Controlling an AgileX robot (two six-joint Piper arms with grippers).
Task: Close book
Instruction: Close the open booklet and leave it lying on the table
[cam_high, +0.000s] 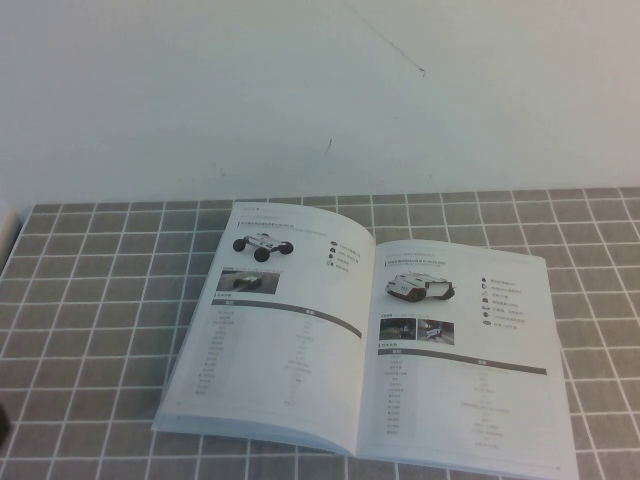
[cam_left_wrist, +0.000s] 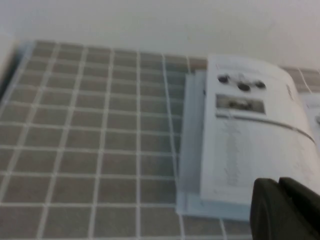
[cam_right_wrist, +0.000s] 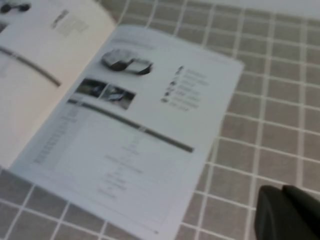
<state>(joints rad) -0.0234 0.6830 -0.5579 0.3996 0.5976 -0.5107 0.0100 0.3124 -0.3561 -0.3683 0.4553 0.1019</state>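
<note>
Book: the book (cam_high: 365, 335) lies open and face up on the gridded table (cam_high: 90, 300), from the centre out toward 6 o'clock in the high view.
Pages: the left page (cam_high: 275, 320) is at 9 o'clock of the fold (cam_high: 368, 330) and the right page (cam_high: 470, 350) at 3 o'clock. Both lie almost flat, bowed a little at the fold.
Step in hand: judged to be the approach, since no page is lifted yet.
Doing it well: one outer page edge should be caught from beneath, raised, and swung over the fold toward the other side. The far half should be kept from sliding, and the cover pressed flat at the end.
Left gripper: the left gripper (cam_left_wrist: 282, 210) is seen only as a dark part close to the left page's near corner. Contact is not evident, and its opening cannot be told.
Right gripper: the right gripper (cam_right_wrist: 287, 212) is placed over bare table, beside the right page's outer edge and apart from it. Nothing is held, and its opening cannot be told.
</note>
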